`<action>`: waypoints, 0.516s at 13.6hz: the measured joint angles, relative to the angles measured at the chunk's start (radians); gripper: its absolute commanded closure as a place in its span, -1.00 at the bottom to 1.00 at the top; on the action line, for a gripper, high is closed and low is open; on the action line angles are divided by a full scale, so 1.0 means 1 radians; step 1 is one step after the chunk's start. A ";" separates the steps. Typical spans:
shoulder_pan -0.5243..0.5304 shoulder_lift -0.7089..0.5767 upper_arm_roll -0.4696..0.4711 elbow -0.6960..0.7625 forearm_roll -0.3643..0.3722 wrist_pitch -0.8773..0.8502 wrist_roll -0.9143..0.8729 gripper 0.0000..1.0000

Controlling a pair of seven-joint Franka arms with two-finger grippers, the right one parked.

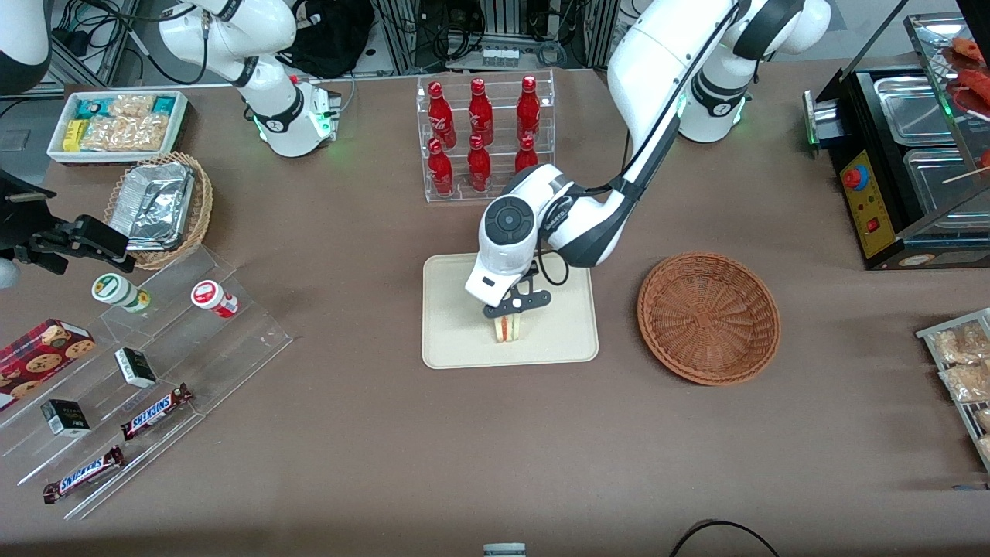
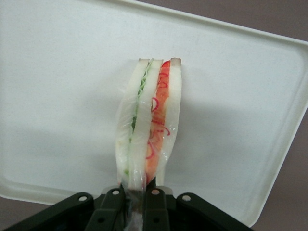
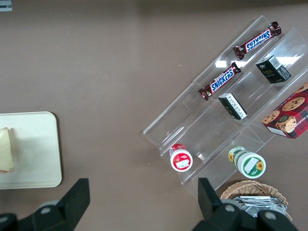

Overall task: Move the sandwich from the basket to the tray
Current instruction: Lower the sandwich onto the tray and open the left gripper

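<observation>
The fingers (image 2: 113, 211) are drawn close together on the upper edge of the sandwich (image 2: 150, 122), pinching its clear wrapping and bread between them. The gripper (image 1: 515, 307) hangs straight down over the tray (image 1: 456, 340), above the part of it nearer the front camera. The sandwich stands on edge beneath the fingers, its lower end at or just above the tray surface; contact cannot be judged. In the wrist view its long axis runs straight away from the fingers, and the cut face shows the layers side by side: pale bread, a green stripe, bread again, then a red-orange stripe and a last slice of bread. From the front the same striped face is turned toward the camera, stripes running up and down.

The tray lies flat on the brown table (image 1: 387, 449), its long sides running along the table's length. The basket (image 1: 708, 317) sits beside the tray toward the working arm's end of the table, apart from it, with nothing in it. Farther from the front camera than the tray stands a clear rack of red bottles (image 1: 481, 135). Toward the parked arm's end lies a clear stepped stand with Snickers bars (image 1: 155, 410) and small boxes on it.
</observation>
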 measured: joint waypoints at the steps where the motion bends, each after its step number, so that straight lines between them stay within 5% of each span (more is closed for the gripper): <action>1: -0.004 0.004 0.000 0.001 0.005 0.003 -0.006 0.89; 2: -0.006 0.007 0.001 0.001 0.012 0.004 -0.012 0.81; 3: -0.007 0.008 0.001 0.001 0.021 0.005 -0.017 0.23; 4: -0.007 0.009 0.001 0.002 0.034 0.005 -0.021 -0.95; 7: -0.007 0.009 0.002 0.005 0.045 0.006 -0.022 -1.00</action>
